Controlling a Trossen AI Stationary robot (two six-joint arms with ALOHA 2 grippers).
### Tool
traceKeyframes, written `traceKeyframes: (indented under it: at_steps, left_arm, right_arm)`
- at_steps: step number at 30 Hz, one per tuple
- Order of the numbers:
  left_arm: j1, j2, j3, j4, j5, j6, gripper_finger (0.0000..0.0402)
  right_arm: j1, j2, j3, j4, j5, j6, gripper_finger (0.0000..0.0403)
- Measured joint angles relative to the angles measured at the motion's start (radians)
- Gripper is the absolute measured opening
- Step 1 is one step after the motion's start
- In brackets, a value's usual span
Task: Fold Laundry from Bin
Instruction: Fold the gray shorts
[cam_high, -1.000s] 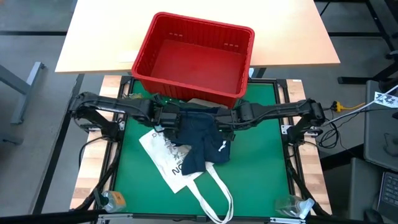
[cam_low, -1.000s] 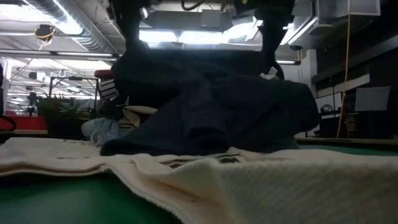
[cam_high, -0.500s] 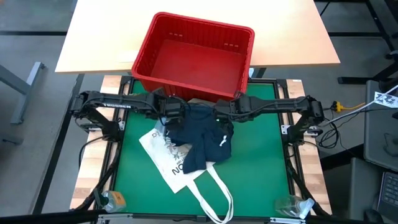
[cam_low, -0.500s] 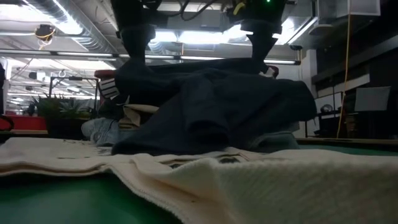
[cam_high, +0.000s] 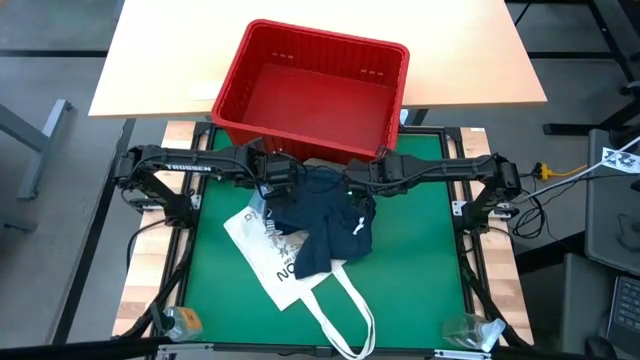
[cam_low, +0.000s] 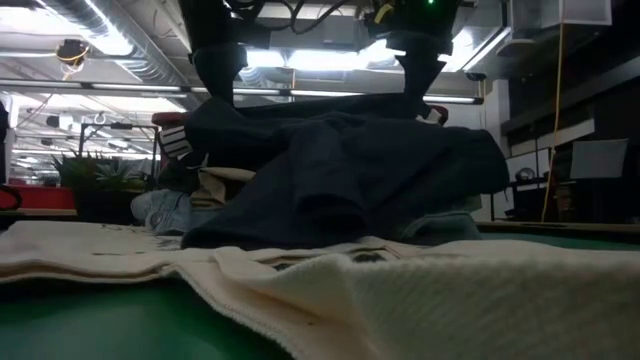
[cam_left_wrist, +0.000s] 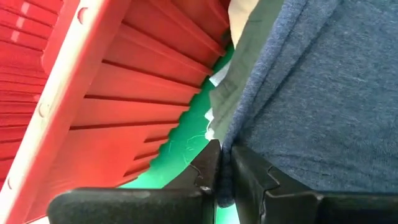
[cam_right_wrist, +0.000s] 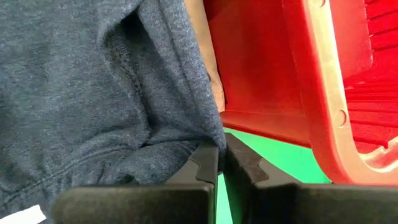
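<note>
- My left hand (cam_left_wrist: 225, 180) pinches the navy shorts' (cam_high: 325, 220) edge beside the red bin (cam_high: 312, 95).
- My right hand (cam_right_wrist: 221, 163) clamps the other edge.
- Shorts lie on the desk (cam_high: 420, 240), over a white tote (cam_high: 270, 255).

We see the dark navy shorts (cam_high: 322, 222) lying crumpled on the green worktop just in front of the red bin (cam_high: 312, 95), their upper edge raised and stretched taut, white lettering showing on one leg. The bin stands upright with sloping ribbed walls, nothing visible inside it.
</note>
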Motion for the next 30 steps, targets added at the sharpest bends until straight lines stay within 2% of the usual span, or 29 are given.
traceKeyframes:
  at_steps: [6, 11, 14, 18, 23, 27, 30]
  left_arm:
    - [-0.001, 0.000, 0.000, 0.000, -0.016, 0.001, 0.0034]
    - [0.000, 0.000, 0.000, -0.001, -0.034, 0.001, 0.0071]
    - [0.000, 0.000, 0.000, -0.003, -0.036, 0.001, 0.0099]
    - [0.000, 0.000, 0.000, -0.005, -0.036, -0.004, 0.0127]
    - [0.000, 0.000, 0.000, -0.003, -0.029, -0.008, 0.0140]
    - [-0.001, 0.000, 0.000, -0.001, -0.026, -0.008, 0.0141]
    - [-0.006, 0.000, 0.000, 0.004, 0.030, -0.016, 0.0141]
  right_arm:
    - [0.000, 0.000, 0.000, -0.001, 0.000, 0.000, 0.0014]
    - [0.000, 0.000, 0.000, -0.011, 0.000, 0.000, 0.0020]
    - [0.000, 0.000, 0.000, -0.014, 0.022, 0.000, 0.0046]
    - [0.000, 0.000, 0.000, -0.015, 0.050, 0.000, 0.0101]
    - [0.000, 0.000, 0.000, -0.014, 0.079, -0.014, 0.0157]
    - [0.000, 0.000, 0.000, -0.014, 0.058, -0.017, 0.0176]
    - [0.000, 0.000, 0.000, -0.015, -0.021, -0.018, 0.0179]
